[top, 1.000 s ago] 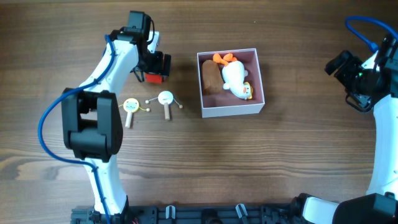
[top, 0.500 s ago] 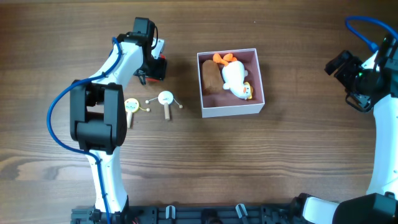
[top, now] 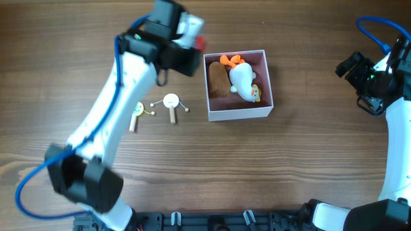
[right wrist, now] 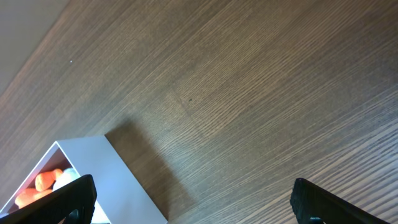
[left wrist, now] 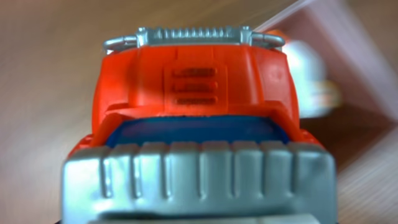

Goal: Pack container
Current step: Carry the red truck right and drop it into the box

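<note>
Red plastic is filling the left wrist view: the toy truck [left wrist: 193,81] is riding clamped in the left gripper [top: 194,50], lifted off the table [top: 289,167], presumably so it can clear the wall of the container [top: 239,114]. The container is sitting right of centre, already holding a white duck plush [top: 244,80] beside a brown plush [top: 218,80]; its near part looks free for the truck. Two wooden rattles [top: 171,101] are lying to its left, likely waiting their turn. The right gripper [right wrist: 196,204] is hanging well off to the right with its fingers apart, out of the way.

Against a second ago, the truck is now travelling right and farther back, from beside the rattles to just off the container's far-left corner, and the left arm is stretching out. Everything else is staying put.
</note>
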You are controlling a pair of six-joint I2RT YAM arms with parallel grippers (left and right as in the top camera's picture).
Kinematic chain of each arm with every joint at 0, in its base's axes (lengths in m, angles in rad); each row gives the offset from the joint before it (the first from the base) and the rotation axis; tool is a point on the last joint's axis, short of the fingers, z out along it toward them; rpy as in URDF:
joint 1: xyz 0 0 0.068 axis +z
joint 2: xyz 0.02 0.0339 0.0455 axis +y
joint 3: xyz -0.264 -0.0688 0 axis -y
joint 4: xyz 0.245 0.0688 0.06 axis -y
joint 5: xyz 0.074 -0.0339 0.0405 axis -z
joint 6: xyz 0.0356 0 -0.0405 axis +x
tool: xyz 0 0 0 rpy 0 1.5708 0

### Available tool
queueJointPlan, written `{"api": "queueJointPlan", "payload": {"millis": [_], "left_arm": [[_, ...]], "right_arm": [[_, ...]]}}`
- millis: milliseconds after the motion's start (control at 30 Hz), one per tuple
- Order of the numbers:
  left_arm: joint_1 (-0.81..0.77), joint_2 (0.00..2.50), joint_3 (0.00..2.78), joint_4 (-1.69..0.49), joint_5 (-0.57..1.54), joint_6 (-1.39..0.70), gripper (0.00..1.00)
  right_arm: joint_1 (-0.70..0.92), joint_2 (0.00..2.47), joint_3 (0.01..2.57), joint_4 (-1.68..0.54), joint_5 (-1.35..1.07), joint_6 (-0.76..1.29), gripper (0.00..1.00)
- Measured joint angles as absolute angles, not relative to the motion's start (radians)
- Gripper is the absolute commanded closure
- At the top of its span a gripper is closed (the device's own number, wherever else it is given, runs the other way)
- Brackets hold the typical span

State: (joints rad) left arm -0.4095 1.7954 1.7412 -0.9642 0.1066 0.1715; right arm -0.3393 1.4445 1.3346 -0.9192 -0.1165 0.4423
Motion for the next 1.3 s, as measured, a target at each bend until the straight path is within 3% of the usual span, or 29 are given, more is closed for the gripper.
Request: {"api": "queueJointPlan", "payload": {"millis": [200,233,267,300,567,700,733,800,833,1133,1267,1300], "left_arm": [[-0.658,1.808,1.75,-0.868,0.133,0.357,0.84],[-0.687,1.841,1.75,-0.838,0.133,0.388,0.82],[-0.699,1.862,1.75,-0.821,0.133,0.43,0.71],[-0.722,1.913,1.749,-0.802,0.133,0.443,0.67],[-0.774,2.13,1.743,-0.763,0.13,0.519,0.57],[-0.772,2.138,1.742,-0.749,0.123,0.522,0.46],[-0.772,2.138,1.742,-0.75,0.116,0.523,0.42],[-0.772,2.138,1.742,-0.75,0.102,0.523,0.09],[-0.772,2.138,1.742,-0.751,0.098,0.53,0.0],[-0.772,2.095,1.742,-0.789,0.023,0.534,0.0],[-0.771,1.917,1.742,-0.823,0.004,0.488,0.0],[-0.77,1.863,1.742,-0.835,-0.002,0.458,0.05]], "right_arm": [[-0.339,1.444,1.335,-0.919,-0.118,0.442,0.01],[-0.339,1.444,1.335,-0.919,-0.12,0.442,0.0],[-0.339,1.444,1.335,-0.919,-0.12,0.442,0.0],[-0.339,1.444,1.335,-0.919,-0.121,0.442,0.0],[-0.339,1.444,1.335,-0.919,-0.123,0.442,0.0],[-0.339,1.444,1.335,-0.919,-0.123,0.442,0.0],[-0.339,1.444,1.335,-0.919,-0.123,0.442,0.0],[-0.339,1.444,1.335,-0.919,-0.123,0.442,0.0],[-0.339,1.444,1.335,-0.919,-0.123,0.442,0.0],[-0.339,1.444,1.335,-0.92,-0.123,0.442,0.0],[-0.339,1.444,1.335,-0.919,-0.124,0.445,0.0],[-0.339,1.444,1.335,-0.919,-0.123,0.445,0.0]]}}
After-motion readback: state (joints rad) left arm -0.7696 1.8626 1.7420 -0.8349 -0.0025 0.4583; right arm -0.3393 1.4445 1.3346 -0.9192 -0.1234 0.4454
